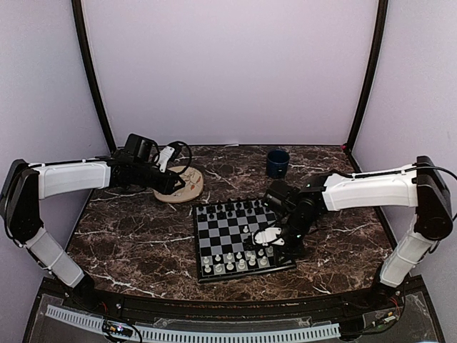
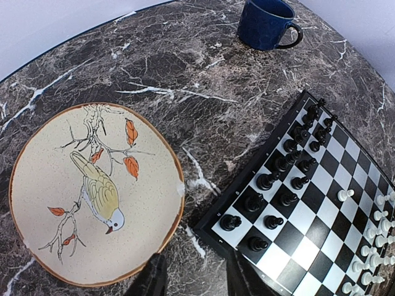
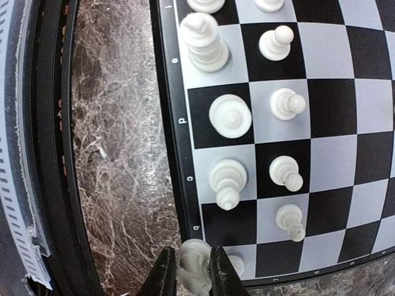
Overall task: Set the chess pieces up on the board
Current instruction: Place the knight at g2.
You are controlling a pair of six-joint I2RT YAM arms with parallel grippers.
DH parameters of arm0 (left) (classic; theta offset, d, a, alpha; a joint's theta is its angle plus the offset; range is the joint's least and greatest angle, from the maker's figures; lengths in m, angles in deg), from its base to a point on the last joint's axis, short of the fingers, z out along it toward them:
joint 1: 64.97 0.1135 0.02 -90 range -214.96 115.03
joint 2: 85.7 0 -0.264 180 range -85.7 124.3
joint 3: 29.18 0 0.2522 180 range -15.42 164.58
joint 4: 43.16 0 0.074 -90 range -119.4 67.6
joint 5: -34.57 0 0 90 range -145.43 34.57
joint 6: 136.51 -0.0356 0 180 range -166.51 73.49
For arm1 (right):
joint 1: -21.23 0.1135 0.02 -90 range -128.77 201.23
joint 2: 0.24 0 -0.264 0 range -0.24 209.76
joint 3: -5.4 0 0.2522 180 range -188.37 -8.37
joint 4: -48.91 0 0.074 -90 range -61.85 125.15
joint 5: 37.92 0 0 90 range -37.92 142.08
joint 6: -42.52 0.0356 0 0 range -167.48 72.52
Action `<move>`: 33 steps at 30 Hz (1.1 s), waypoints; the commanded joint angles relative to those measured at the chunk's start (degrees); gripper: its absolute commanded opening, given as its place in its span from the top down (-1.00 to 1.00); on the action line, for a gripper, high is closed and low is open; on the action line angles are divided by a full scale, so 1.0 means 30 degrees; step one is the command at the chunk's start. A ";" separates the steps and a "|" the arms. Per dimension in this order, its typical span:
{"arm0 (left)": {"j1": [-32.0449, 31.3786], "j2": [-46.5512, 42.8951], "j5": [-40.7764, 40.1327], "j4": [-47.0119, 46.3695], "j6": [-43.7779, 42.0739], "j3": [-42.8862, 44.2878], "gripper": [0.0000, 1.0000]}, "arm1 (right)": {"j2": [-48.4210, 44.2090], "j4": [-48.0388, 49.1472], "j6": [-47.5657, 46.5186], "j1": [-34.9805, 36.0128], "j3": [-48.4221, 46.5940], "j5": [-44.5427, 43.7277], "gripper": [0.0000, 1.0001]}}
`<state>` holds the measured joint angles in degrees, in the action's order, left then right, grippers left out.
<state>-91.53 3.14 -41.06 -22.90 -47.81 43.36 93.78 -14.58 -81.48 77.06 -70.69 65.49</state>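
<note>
The board [image 1: 196, 243] lies mid-table. Black chess pieces [image 1: 228, 209] fill its far rows and white ones [image 1: 235, 263] its near rows. My right gripper [image 3: 192, 274] is shut on a white piece [image 3: 195, 266], which hangs over the board's rim [image 3: 176, 123] by the letter b. Just inside it one black square is bare, and a white piece [image 3: 234, 264] stands on the corner square beside it. The right gripper [image 1: 275, 236] is low over the board's near right part. My left gripper [image 2: 196, 280] is open and empty above the marble, between the plate and the board's corner [image 2: 217, 213].
A round beige plate [image 2: 37, 185] with a painted bird lies left of the board, also seen from above as plate [image 1: 187, 187]. A dark blue cup [image 1: 278, 163] stands behind the board. One white pawn [image 2: 345, 195] stands alone mid-board. A black frame [image 3: 52, 154] borders the table's near edge.
</note>
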 commanded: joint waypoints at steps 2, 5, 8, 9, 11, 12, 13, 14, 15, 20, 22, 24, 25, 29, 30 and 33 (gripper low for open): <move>-0.0023 -0.0420 0.0245 0.0199 -0.0211 0.0443 0.29 | 0.0421 0.0998 0.0192 0.0168 0.0128 -0.0645 0.64; -0.0044 -0.0414 0.0280 0.0206 -0.0211 0.0444 0.30 | 0.0654 0.1207 0.0276 0.0175 0.0103 -0.0658 0.63; -0.0040 -0.0423 0.0300 0.0231 -0.0182 0.0445 0.29 | 0.0844 0.1385 0.0315 0.0161 0.0135 -0.0704 0.61; -0.0031 -0.0406 0.0306 0.0231 -0.0182 0.0444 0.29 | 0.0925 0.1492 0.0357 0.0167 0.0163 -0.0806 0.61; -0.0037 -0.0404 0.0336 0.0216 -0.0182 0.0447 0.29 | 0.1032 0.1611 0.0364 0.0168 0.0204 -0.0908 0.61; -0.0042 -0.0385 0.0366 0.0218 -0.0189 0.0459 0.29 | 0.1059 0.1649 0.0378 0.0168 0.0248 -0.0937 0.61; -0.0024 -0.0379 0.0366 0.0211 -0.0183 0.0458 0.29 | 0.1110 0.1734 0.0398 0.0168 0.0290 -0.0996 0.61; -0.0025 -0.0386 0.0381 0.0225 -0.0182 0.0446 0.29 | 0.1146 0.1832 0.0485 0.0164 0.0307 -0.1073 0.60; -0.0047 -0.0379 0.0408 0.0230 -0.0167 0.0452 0.29 | 0.1198 0.1867 0.0521 0.0168 0.0331 -0.1145 0.59; -0.0035 -0.0354 0.0425 0.0255 -0.0152 0.0490 0.29 | 0.1229 0.1865 0.0497 0.0168 0.0352 -0.1202 0.50; -0.0024 -0.0366 0.0425 0.0250 -0.0153 0.0498 0.29 | 0.1212 0.1800 0.0487 0.0168 0.0317 -0.1207 0.46; -0.0027 -0.0353 0.0446 0.0272 -0.0152 0.0474 0.29 | 0.1141 0.1783 0.0478 0.0168 0.0323 -0.1181 0.42; -0.0040 -0.0350 0.0445 0.0262 -0.0152 0.0481 0.29 | 0.1102 0.1784 0.0477 0.0168 0.0322 -0.1166 0.41; -0.0035 -0.0345 0.0454 0.0258 -0.0138 0.0496 0.29 | 0.0830 0.1345 0.0392 0.0168 0.0109 -0.1234 0.39; -0.0023 -0.0352 0.0468 0.0252 -0.0132 0.0476 0.29 | 0.0679 0.1139 0.0348 0.0168 -0.0092 -0.1256 0.38; -0.0050 -0.0353 0.0511 0.0264 -0.0125 0.0502 0.29 | 0.0100 0.0418 0.0107 0.0168 -0.0763 -0.1186 0.36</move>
<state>-91.53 3.14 -40.54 -22.87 -47.78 43.41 96.81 -10.54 -80.26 77.08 -70.32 62.27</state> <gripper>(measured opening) 0.355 0.314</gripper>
